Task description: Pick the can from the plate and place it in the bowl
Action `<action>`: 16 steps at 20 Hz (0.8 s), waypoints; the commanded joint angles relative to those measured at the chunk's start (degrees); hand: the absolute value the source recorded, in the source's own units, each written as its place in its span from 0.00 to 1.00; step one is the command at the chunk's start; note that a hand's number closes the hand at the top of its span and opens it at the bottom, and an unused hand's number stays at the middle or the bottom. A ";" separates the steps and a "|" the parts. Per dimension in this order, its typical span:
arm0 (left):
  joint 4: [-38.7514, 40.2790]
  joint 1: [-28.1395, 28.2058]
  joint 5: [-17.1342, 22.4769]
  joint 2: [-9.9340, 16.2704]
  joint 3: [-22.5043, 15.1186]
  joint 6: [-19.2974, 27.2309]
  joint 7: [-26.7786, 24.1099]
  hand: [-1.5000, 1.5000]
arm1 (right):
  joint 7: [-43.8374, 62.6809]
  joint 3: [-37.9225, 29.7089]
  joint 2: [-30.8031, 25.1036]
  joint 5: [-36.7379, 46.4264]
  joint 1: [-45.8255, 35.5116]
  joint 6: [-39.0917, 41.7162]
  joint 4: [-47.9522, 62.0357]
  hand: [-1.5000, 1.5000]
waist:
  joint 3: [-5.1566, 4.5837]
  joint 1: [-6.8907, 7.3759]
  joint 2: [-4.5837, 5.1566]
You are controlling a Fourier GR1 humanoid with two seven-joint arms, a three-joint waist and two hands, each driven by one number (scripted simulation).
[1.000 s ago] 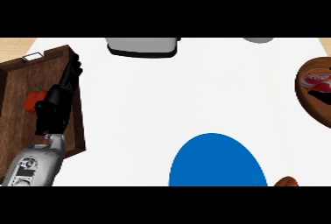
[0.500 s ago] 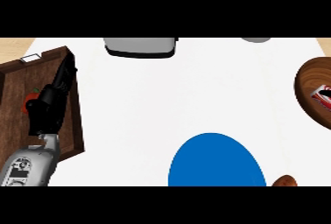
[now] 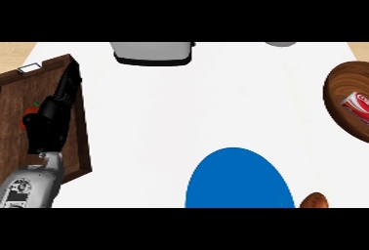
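Far left: a dark wooden tray [image 3: 18, 105] with a raised rim, lying at an angle on the white counter [image 3: 216, 107]; a small white tag [image 3: 29, 68] sits at its upper edge.

Over the tray: the left hand [image 3: 54, 114] — black, fingers straight and close together, pointing up and away along the tray's right rim, holding nothing. Its grey forearm [image 3: 29, 188] enters from the lower left corner. A small red item [image 3: 30, 110] shows just beside the hand on the tray, mostly hidden; what it is cannot be told.

Top centre: a grey appliance with a dark base [image 3: 153, 51], cut by the upper edge.

Lower centre: a blue plate [image 3: 238, 180], round, bare on the part that shows, cut by the lower edge.

Top right: a small grey object [image 3: 280, 43], barely in view.

Lower right: a brown rounded object [image 3: 315, 200], just beside the plate's right edge.

Far right: a brown wooden bowl [image 3: 338, 95], partly out of view — the red and white can [image 3: 358, 106] lies on its side inside it, well apart from the plate.

The right hand does not show.
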 commanded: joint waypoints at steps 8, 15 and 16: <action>0.96 1.54 0.32 -0.28 1.23 0.09 -1.42 0.50 | -8.15 -0.65 -5.32 -2.49 9.31 17.71 -0.93 0.00 | 0.05 -1.24 -0.42; 1.37 1.02 -1.34 -1.89 0.23 1.81 -1.36 0.50 | -11.42 -0.24 -3.04 -3.74 13.41 17.03 -3.01 0.00 | 0.15 -1.45 -0.43; 0.02 2.75 0.64 0.14 1.85 -0.38 -1.76 0.50 | -11.87 -0.06 -3.76 -3.78 14.71 17.83 -3.21 0.00 | 0.13 -1.08 -0.61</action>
